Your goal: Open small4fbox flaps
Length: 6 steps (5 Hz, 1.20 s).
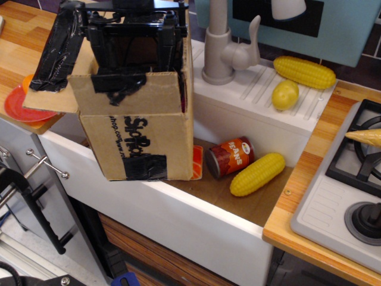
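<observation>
Small4fbox [140,134] stands in the sink at 9 o'clock from the bean can [230,158]. Gripper [136,44] sits down inside its open top; jaws' spread: cannot tell. Flaps [56,56] look light, bendy at creases; tape slick. Best hold: bare cardboard edge.

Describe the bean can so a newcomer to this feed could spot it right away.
Find the white sink in the middle of the counter; the big brown small4fbox stands in its left end. Just right of the box, on the sink floor, the bean can lies on its side beside a yellow corn cob. It alone is dark red, with an orange BEANS label.
</observation>
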Motion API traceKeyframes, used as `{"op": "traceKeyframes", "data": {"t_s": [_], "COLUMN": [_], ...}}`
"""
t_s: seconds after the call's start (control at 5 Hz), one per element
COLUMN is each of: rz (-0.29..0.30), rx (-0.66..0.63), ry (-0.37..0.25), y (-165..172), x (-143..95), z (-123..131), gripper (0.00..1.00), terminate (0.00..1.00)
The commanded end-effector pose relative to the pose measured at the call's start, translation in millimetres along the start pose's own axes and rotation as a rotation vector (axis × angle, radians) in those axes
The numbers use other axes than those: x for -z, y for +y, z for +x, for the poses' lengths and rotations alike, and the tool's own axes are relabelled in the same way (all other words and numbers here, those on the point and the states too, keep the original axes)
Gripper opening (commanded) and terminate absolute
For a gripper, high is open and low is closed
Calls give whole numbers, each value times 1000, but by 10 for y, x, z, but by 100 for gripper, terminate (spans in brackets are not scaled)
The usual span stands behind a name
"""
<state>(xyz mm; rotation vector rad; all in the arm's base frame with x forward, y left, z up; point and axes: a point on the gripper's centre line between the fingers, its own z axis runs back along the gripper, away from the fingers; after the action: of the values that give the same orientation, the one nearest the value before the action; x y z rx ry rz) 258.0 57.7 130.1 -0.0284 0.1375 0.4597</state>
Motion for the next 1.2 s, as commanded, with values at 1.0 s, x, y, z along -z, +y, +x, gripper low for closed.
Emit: {"op": "traceKeyframes", "data": {"t_s": [1.0], "rz": [-56], "rx": [-127], "ry": [-41], "y": [-93], "x": [82], "z": [-479], "gripper": [100], "terminate": [0]}}
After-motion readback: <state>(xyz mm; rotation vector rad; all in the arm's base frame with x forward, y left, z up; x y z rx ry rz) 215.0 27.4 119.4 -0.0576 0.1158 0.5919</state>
